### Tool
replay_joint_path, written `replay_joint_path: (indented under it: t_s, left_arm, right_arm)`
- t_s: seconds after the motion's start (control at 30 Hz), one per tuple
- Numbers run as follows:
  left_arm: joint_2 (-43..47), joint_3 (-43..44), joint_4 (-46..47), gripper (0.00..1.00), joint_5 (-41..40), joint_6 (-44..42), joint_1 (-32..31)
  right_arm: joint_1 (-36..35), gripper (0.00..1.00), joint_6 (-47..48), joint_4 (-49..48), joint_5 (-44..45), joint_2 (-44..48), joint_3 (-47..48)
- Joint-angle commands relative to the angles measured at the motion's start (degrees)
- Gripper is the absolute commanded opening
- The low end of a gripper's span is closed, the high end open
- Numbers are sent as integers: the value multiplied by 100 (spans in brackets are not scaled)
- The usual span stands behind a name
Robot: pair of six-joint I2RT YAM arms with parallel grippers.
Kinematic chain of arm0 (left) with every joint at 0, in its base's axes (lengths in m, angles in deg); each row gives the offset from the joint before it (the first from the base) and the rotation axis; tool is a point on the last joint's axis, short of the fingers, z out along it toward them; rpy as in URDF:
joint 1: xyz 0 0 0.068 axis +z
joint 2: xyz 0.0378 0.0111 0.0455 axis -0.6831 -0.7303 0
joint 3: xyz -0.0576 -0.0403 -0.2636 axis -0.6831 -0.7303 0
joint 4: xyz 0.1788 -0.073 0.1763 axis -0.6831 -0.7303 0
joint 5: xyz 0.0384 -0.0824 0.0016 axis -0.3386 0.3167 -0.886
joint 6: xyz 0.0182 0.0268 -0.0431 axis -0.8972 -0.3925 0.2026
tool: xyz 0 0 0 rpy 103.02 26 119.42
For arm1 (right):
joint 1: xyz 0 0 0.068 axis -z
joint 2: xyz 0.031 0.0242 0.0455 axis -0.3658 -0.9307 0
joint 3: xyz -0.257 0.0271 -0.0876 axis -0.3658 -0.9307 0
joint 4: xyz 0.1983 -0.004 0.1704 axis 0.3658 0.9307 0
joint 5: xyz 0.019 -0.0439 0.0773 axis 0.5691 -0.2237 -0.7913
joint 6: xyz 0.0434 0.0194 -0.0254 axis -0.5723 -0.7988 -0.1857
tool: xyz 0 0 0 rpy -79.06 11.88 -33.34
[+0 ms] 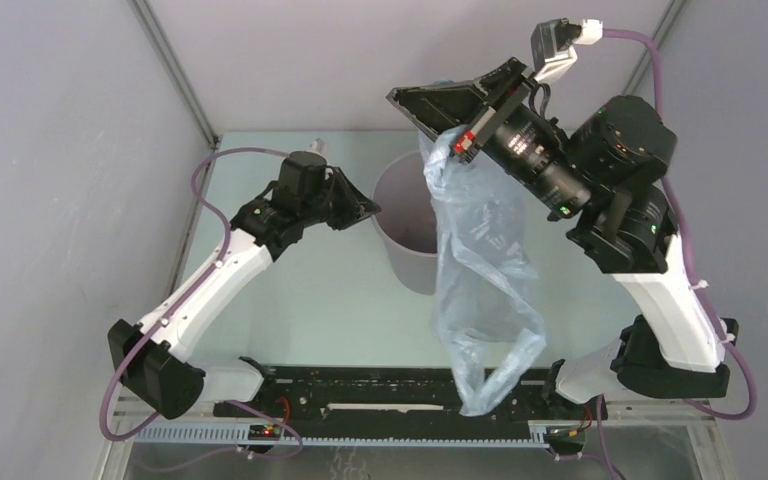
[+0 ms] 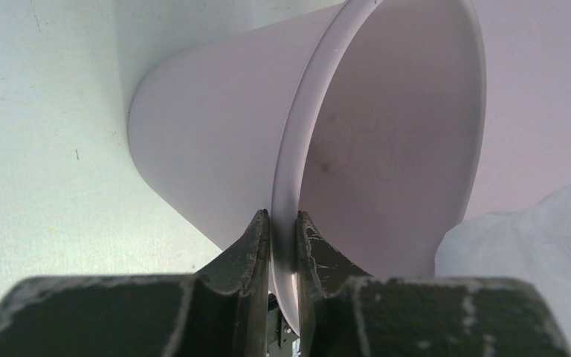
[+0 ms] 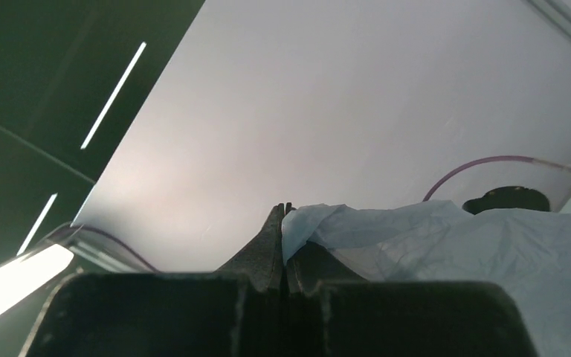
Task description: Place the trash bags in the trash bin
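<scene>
The grey round trash bin (image 1: 405, 215) stands mid-table. My left gripper (image 1: 365, 211) is shut on its left rim; in the left wrist view the rim (image 2: 291, 186) runs between my fingers (image 2: 249, 245), one outside the wall and one inside. My right gripper (image 1: 430, 112) is raised high above the bin's right side, shut on the top of the pale blue trash bag (image 1: 480, 270). The bag hangs long and wrinkled in front of the bin's right half, its tail near the front rail. In the right wrist view the bag (image 3: 446, 238) drapes over my right finger.
Grey enclosure walls stand at the left, right and back. A black rail (image 1: 380, 390) with the arm bases runs along the near edge. Purple cables (image 1: 215, 165) loop beside both arms. The pale table (image 1: 310, 300) shows left of the bin.
</scene>
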Motion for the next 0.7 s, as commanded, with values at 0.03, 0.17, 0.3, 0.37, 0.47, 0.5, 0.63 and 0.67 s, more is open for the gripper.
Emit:
replay_joint_path:
  t_s: [0.03,0.17,0.3,0.37,0.47,0.5,0.63,0.67]
  left_arm:
    - [302,-170,174,7,194,-42,42]
    - [369,-231,163,5,195,-51,42]
    - [423,-195,58,4,45,-116,54]
    - [416,-156,19,4,42,-137,51]
    - [425,-164,-4,3,46,-136,51]
    - [436,-185,-2,3,58,-114,51]
    - [529,-274,6,5,30,-33,51]
    - [561,-288,2,8,14,-31,53]
  right_arm:
    - [370,0,-677,-633,331,3,484]
    - [367,0,-898,-740,321,-358,1282]
    - [195,0,-1221,-1267,253,-400,1305]
    - [133,0,-1219,-1418,267,-398,1319]
    - [179,0,-997,-1311,546,-305,1193]
    - [253,0,-1000,-1325,615,-222,1007]
    - [532,0,-1559,-1488,874,169,-250]
    - [543,0,-1751,-1486,960,246,-514]
